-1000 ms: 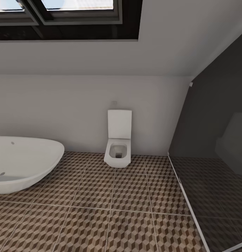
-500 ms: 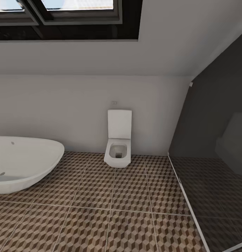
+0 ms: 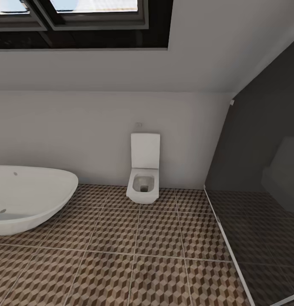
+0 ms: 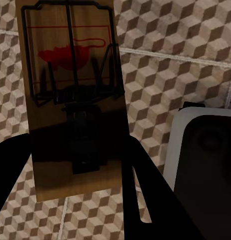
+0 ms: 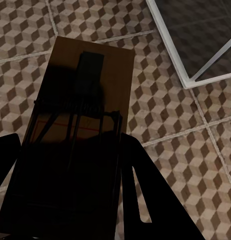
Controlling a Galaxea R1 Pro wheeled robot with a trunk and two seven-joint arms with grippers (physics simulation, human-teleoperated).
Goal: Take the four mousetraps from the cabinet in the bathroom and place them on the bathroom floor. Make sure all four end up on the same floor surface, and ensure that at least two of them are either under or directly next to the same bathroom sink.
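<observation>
A tan wooden mousetrap (image 4: 70, 60) with a dark wire frame and a red spot sits between the dark fingers of my left gripper (image 4: 75, 170), which is shut on it above the cube-patterned bathroom floor (image 4: 170, 50). My right gripper (image 5: 70, 190) is shut on a second mousetrap (image 5: 90, 75), also held over the tiles (image 5: 170, 125). The head view looks across the bathroom floor (image 3: 134, 255) toward the far wall. The cabinet and the sink are out of view.
A white oval bathtub (image 3: 28, 199) stands at the left and a square white toilet (image 3: 143, 174) against the far wall. A dark glass shower partition (image 3: 257, 178) closes the right side; its corner (image 5: 195, 45) lies near my right gripper. A white-rimmed dark object (image 4: 205, 165) sits beside the left one.
</observation>
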